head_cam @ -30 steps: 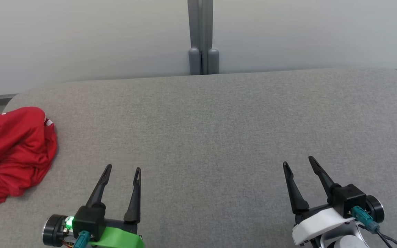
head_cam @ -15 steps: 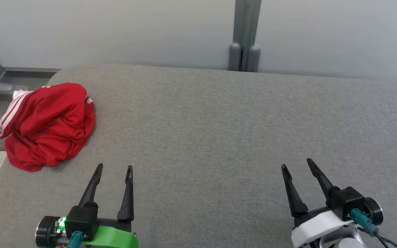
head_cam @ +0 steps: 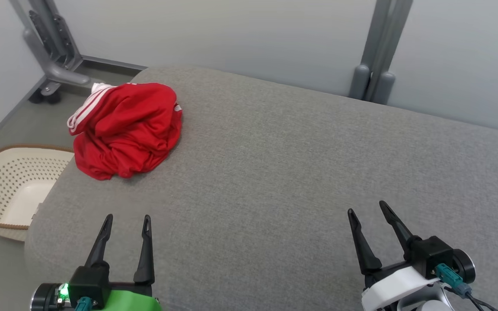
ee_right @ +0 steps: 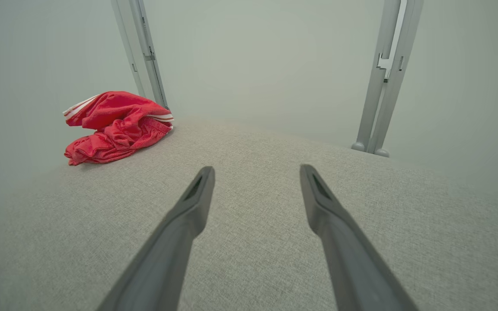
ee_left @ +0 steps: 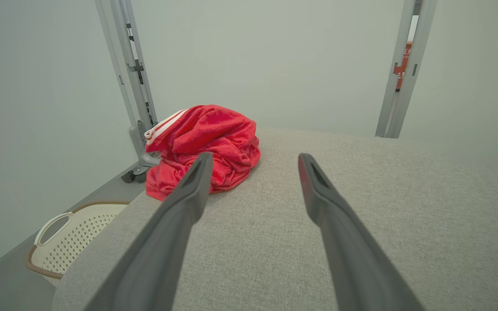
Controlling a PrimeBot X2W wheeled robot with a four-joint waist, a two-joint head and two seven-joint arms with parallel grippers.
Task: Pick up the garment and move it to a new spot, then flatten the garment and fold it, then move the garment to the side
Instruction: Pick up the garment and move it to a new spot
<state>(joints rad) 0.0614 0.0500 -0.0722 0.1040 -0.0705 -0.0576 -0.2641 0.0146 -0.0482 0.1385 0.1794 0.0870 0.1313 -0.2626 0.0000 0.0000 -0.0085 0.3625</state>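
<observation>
Fingers [head_cam: 146,250] of my left gripper [head_cam: 128,217] stand spread wide with nothing between them, above the near left part of a broad grey woven-fabric padded surface [head_cam: 275,172]. My right gripper [head_cam: 366,207] hangs over the near right part, its two dark fingers likewise parted and empty.

The crumpled red fabric garment with white stripes [head_cam: 126,129] lies in a heap on the far left corner of the padded surface, close to its left edge and well apart from both of my grippers. In the left wrist view it sits ahead and slightly left of my fingertips; in the right wrist view it is far off to the upper left.

Beside the surface, on the floor at my left, stands a cream perforated plastic basket [head_cam: 11,190]. Beyond the garment rises a grey metal wheeled frame [head_cam: 54,52], and a grey metal post [head_cam: 376,47] stands behind the far edge.
</observation>
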